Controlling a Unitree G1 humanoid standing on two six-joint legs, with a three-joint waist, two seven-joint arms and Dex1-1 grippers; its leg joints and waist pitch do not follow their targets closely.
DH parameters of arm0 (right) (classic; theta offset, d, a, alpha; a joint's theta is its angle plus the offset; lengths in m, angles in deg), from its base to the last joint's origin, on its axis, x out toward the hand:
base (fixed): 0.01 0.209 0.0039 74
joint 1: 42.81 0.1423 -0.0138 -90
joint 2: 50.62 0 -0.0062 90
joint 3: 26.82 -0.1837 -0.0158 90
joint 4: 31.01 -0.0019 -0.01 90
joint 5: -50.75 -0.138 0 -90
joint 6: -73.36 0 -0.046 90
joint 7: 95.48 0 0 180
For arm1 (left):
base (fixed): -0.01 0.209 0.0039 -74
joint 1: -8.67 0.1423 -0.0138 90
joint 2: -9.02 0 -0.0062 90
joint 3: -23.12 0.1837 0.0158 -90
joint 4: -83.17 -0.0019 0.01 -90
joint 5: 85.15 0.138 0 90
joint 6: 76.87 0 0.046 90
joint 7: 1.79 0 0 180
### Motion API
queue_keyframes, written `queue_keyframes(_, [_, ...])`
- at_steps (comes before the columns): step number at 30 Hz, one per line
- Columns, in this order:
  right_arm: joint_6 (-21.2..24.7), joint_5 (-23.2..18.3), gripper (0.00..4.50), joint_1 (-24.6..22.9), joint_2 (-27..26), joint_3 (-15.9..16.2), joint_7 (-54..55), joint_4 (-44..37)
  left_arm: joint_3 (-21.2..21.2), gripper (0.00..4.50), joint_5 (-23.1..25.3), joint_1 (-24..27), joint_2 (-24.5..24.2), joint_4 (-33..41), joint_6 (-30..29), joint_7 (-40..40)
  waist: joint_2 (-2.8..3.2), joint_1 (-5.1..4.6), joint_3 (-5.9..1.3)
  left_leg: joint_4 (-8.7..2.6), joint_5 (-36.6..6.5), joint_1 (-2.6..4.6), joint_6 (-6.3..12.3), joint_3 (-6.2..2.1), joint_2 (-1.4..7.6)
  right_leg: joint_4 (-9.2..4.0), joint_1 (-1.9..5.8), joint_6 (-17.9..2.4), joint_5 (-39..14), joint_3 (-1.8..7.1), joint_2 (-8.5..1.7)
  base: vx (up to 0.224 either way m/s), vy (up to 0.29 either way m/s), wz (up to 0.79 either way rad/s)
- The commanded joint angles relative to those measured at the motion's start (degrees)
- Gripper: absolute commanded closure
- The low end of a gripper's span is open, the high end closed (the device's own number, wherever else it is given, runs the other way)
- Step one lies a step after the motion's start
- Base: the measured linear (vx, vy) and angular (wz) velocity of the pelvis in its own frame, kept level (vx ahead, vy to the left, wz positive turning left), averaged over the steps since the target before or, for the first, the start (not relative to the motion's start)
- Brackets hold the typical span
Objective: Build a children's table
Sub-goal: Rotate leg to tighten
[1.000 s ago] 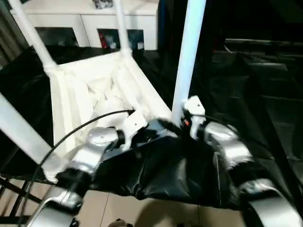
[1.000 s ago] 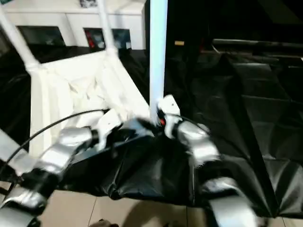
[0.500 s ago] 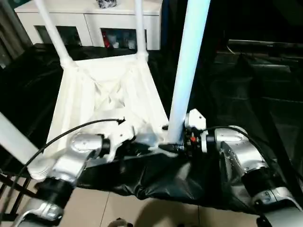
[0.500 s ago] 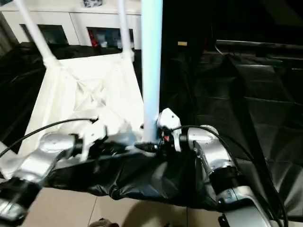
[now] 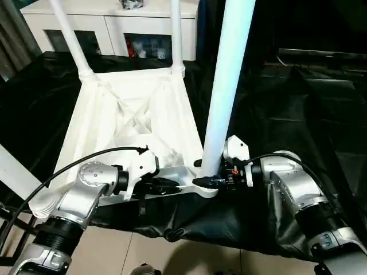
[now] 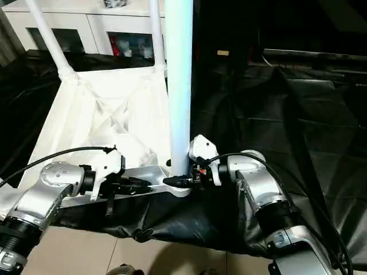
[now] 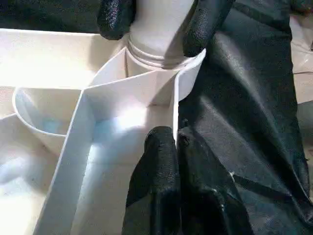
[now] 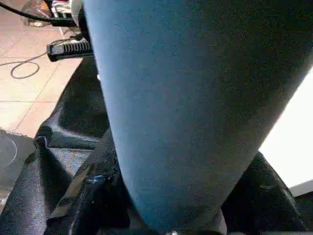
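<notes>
White plastic tabletop [image 5: 132, 123] lies upside down on black sheeting [image 5: 298, 114]; left gripper [image 7: 168, 147] pinches its rim shut, right gripper [image 7: 156, 22] clasps the near leg [image 5: 226, 86] at its socket. Best keep the leg plumb, pressing straight down

Home-like room: white glass-door cabinet [image 5: 114, 26], tiled floor [image 5: 143, 255].

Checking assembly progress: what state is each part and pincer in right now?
tabletop: upside down on black sheet, ribs up.
near leg: upright in its corner socket.
far legs: both upright in sockets.
left pincer: shut on tabletop's rim.
right pincer: around near leg's base.
</notes>
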Motion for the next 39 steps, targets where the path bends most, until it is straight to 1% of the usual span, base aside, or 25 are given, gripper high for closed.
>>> queue_keyframes(1, [1.0, 0.0, 2.48, -1.4, -0.1, 2.9, -2.6, -0.7, -1.3, 4.50, -2.4, -1.1, 0.1, 3.1, 0.4, -0.5, -0.72, -0.13, -3.92, -3.86, -9.5, 0.42, 4.08, -0.49, 2.64, -3.94, 3.24, -12.4, -12.9, 2.40, -4.22, 0.000, 0.000, 0.00])
queue_keyframes(2, [1.1, 0.0, 2.51, -1.6, -0.1, 3.0, -2.7, -0.9, -1.4, 4.50, -2.4, -0.9, 0.2, 3.2, 0.3, -0.5, -0.57, -0.13, -3.97, -3.83, -9.5, 0.45, 3.97, -0.49, 2.65, -3.97, 3.22, -12.4, -12.9, 2.42, -4.23, 0.000, 0.000, 0.00])
queue_keyframes(9, [1.8, -0.2, 2.51, -2.4, -0.5, 2.8, -2.0, -1.5, -1.6, 4.50, -2.3, -1.0, 0.7, 3.0, -0.1, -1.6, -0.49, -0.12, -4.00, -3.79, -9.2, 0.46, 3.99, -0.49, 2.63, -3.91, 3.27, -12.6, -12.0, 2.38, -4.16, 0.000, 0.000, 0.00])
queue_keyframes(12, [1.8, 1.3, 2.51, -2.5, -2.9, 1.8, 4.6, 0.0, -1.8, 4.50, -0.9, -2.2, 2.9, 1.5, -0.6, -6.0, -0.57, -0.28, -3.89, -3.89, -9.5, 0.43, 3.59, -0.52, 2.61, -3.99, 3.20, -12.5, -12.3, 2.44, -4.16, 0.000, 0.000, 0.00])
queue_keyframes(13, [1.8, 1.3, 2.51, -2.5, -2.9, 1.8, 4.6, 0.0, -1.8, 4.50, -0.9, -2.2, 2.9, 1.5, -0.6, -6.0, -0.61, -0.35, -3.80, -3.95, -10.1, 0.47, 3.33, -0.56, 2.53, -4.15, 3.22, -12.4, -13.5, 2.40, -4.20, 0.000, 0.000, 0.00])
queue_keyframes(14, [1.2, 3.4, 2.51, -1.9, -5.7, 0.6, 12.6, 2.9, -2.1, 4.50, 0.9, -3.6, 5.3, -0.6, -0.7, -11.1, -0.78, -0.54, -3.63, -4.04, -11.5, 0.57, 2.87, -0.50, 2.44, -4.51, 3.12, -11.6, -16.5, 2.41, -4.22, 0.000, 0.000, 0.00])
queue_keyframes(15, [1.2, 3.6, 2.52, -1.8, -6.0, 0.5, 13.4, 3.2, -2.1, 4.50, 1.0, -3.8, 5.6, -0.8, -0.7, -11.6, -0.63, -0.81, -3.23, -4.24, -13.8, 0.90, 1.80, -0.54, 2.26, -5.16, 2.79, -10.5, -21.4, 2.41, -4.21, 0.000, 0.000, 0.00])
queue_keyframes(16, [1.1, 4.7, 2.52, -1.3, -7.5, -0.2, 18.1, 5.1, -2.2, 4.50, 1.6, -4.6, 7.0, -1.8, -1.0, -14.0, -0.68, -0.89, -3.31, -4.27, -14.7, 1.04, 1.16, -0.75, 2.27, -5.15, 2.94, -9.9, -23.4, 2.32, -4.34, 0.000, 0.000, 0.00])
queue_keyframes(17, [1.1, 4.7, 2.53, -1.3, -7.5, -0.2, 18.1, 5.1, -2.2, 4.50, 1.6, -4.6, 7.0, -1.8, -1.0, -14.0, -0.70, -1.03, -3.28, -4.37, -15.1, 1.06, 0.75, -0.79, 2.28, -5.26, 2.92, -9.5, -24.5, 2.34, -4.35, 0.000, 0.000, 0.00])
queue_keyframes(18, [1.0, 6.1, 2.54, -0.2, -11.0, -1.6, 27.2, 8.7, -2.0, 4.50, 2.9, -6.1, 10.1, -3.5, -1.4, -18.4, -0.74, -1.61, -3.22, -4.51, -16.3, 1.06, 0.27, -0.95, 2.26, -5.49, 2.86, -8.5, -26.4, 2.33, -4.40, 0.000, 0.000, 0.00])
queue_keyframes(20, [1.1, 6.5, 2.54, 0.4, -12.8, -2.3, 31.3, 10.2, -1.8, 4.50, 3.7, -6.8, 11.6, -4.2, -1.8, -20.7, -0.77, -2.16, -3.04, -4.54, -17.4, 1.23, -0.09, -0.95, 2.11, -5.89, 2.62, -8.0, -28.0, 2.28, -4.33, 0.000, 0.000, 0.00])
queue_keyframes(21, [1.6, 6.6, 2.54, 1.3, -15.1, -3.6, 36.9, 11.7, -1.7, 4.50, 4.6, -7.6, 13.3, -5.0, -2.3, -23.8, -0.85, -2.58, -3.08, -4.60, -17.6, 1.04, -0.42, -1.14, 2.02, -5.84, 2.84, -7.4, -29.4, 2.24, -4.44, 0.000, 0.000, 0.00])
queue_keyframes(22, [2.0, 6.7, 2.54, 1.8, -16.6, -4.4, 40.4, 12.6, -1.6, 4.50, 5.1, -8.1, 14.4, -5.5, -2.7, -25.6, -0.85, -2.74, -3.21, -4.54, -17.7, 1.21, -0.45, -1.25, 1.91, -6.03, 2.80, -6.8, -30.4, 2.12, -4.49, 0.000, 0.000, 0.00])
queue_keyframes(23, [2.0, 6.7, 2.54, 1.8, -16.6, -4.4, 40.4, 12.6, -1.6, 4.50, 5.1, -8.1, 14.4, -5.5, -2.7, -25.6, -0.96, -2.89, -3.22, -4.48, -17.4, 1.17, -0.26, -1.15, 1.86, -6.12, 2.72, -6.6, -30.3, 2.23, -4.45, 0.000, 0.000, 0.00])
queue_keyframes(24, [2.9, 6.2, 2.54, 2.8, -18.5, -5.8, 45.0, 13.9, -1.2, 4.50, 5.6, -8.5, 15.8, -5.7, -3.2, -27.1, -0.89, -2.93, -3.30, -4.39, -17.4, 1.19, 0.31, -1.16, 1.89, -6.22, 2.68, -6.6, -30.0, 2.28, -4.54, 0.000, 0.000, 0.00])
queue_keyframes(25, [2.9, 6.2, 2.54, 2.8, -18.5, -5.8, 45.0, 13.9, -1.2, 4.50, 5.6, -8.5, 15.8, -5.7, -3.2, -27.1, -0.48, -3.07, -3.34, -4.49, -16.8, 1.05, 0.46, -1.13, 2.01, -6.09, 2.62, -7.1, -28.3, 2.41, -4.46, 0.000, 0.000, 0.00])
queue_keyframes(26, [3.1, 5.7, 2.54, 4.3, -20.5, -7.4, 49.2, 15.7, -0.9, 4.50, 6.0, -9.0, 17.4, -6.0, -4.0, -28.9, -0.58, -3.13, -3.32, -4.53, -16.8, 0.91, 0.47, -1.18, 1.97, -5.97, 2.76, -7.3, -27.6, 2.32, -4.38, 0.000, 0.000, 0.00])
queue_keyframes(27, [3.1, 5.7, 2.54, 4.3, -20.5, -7.4, 49.2, 15.7, -0.9, 4.50, 6.0, -9.0, 17.4, -6.0, -4.0, -28.9, -0.52, -3.33, -3.44, -4.52, -16.5, 0.90, 0.36, -1.09, 1.95, -5.71, 2.72, -8.0, -25.9, 2.38, -4.28, 0.000, 0.000, 0.00])
queue_keyframes(28, [3.0, 5.4, 2.54, 5.5, -21.9, -8.6, 52.2, 17.1, -0.4, 4.50, 6.6, -9.3, 18.6, -6.4, -3.9, -30.1, -0.29, -3.17, -3.56, -4.50, -16.2, 0.97, 0.40, -1.17, 2.04, -5.57, 2.86, -8.6, -24.1, 2.34, -4.33, 0.000, 0.000, 0.00])
queue_keyframes(29, [2.2, 5.6, 2.54, 6.4, -22.8, -9.1, 53.8, 18.1, 0.3, 4.50, 7.3, -9.5, 19.3, -6.6, -3.8, -30.7, -0.39, -3.34, -3.58, -4.44, -15.9, 0.86, 0.45, -1.02, 2.03, -5.55, 2.80, -9.0, -22.8, 2.47, -4.32, 0.000, 0.000, 0.00])
queue_keyframes(30, [1.5, 5.8, 2.19, 6.9, -23.1, -9.2, 54.3, 18.5, 0.7, 4.50, 7.7, -9.6, 19.5, -6.8, -3.5, -30.9, -0.34, -3.20, -3.74, -4.41, -14.9, 0.74, 0.71, -1.02, 2.00, -5.20, 3.14, -9.9, -19.8, 2.40, -4.28, 0.000, 0.000, 0.00])
queue_keyframes(31, [1.5, 5.8, 1.98, 6.9, -23.1, -9.2, 54.3, 18.5, 0.7, 4.50, 7.7, -9.6, 19.5, -6.8, -3.5, -30.9, -0.36, -3.21, -3.77, -4.36, -14.7, 0.78, 0.89, -0.96, 2.08, -5.10, 3.08, -10.3, -18.6, 2.47, -4.29, 0.000, 0.000, 0.00])
queue_keyframes(34, [-0.8, 5.0, 1.81, 7.3, -22.9, -10.3, 52.4, 18.3, 0.8, 4.50, 8.8, -9.5, 18.8, -7.3, -2.1, -30.4, -0.55, -2.97, -3.96, -4.12, -12.5, 0.60, 2.17, -0.75, 1.97, -4.69, 3.46, -11.6, -14.0, 2.55, -4.40, 0.000, 0.000, 0.00])
queue_keyframes(38, [-2.4, 5.8, 1.50, 7.6, -21.3, -9.8, 51.4, 18.3, 0.6, 4.50, 8.6, -9.2, 17.5, -7.0, -1.0, -28.9, -0.40, -2.98, -3.87, -4.23, -12.3, 0.47, 2.67, -0.76, 2.10, -4.76, 3.47, -11.7, -14.9, 2.36, -4.31, 0.000, 0.000, 0.00])
queue_keyframes(39, [-3.5, 6.7, 1.31, 7.5, -19.8, -9.1, 49.6, 18.5, 0.5, 4.50, 7.8, -8.7, 16.4, -6.3, -0.2, -26.9, -0.19, -2.92, -3.86, -4.20, -12.6, 0.51, 2.55, -0.77, 2.14, -4.84, 3.36, -11.6, -15.7, 2.37, -4.41, 0.000, 0.000, 0.00])
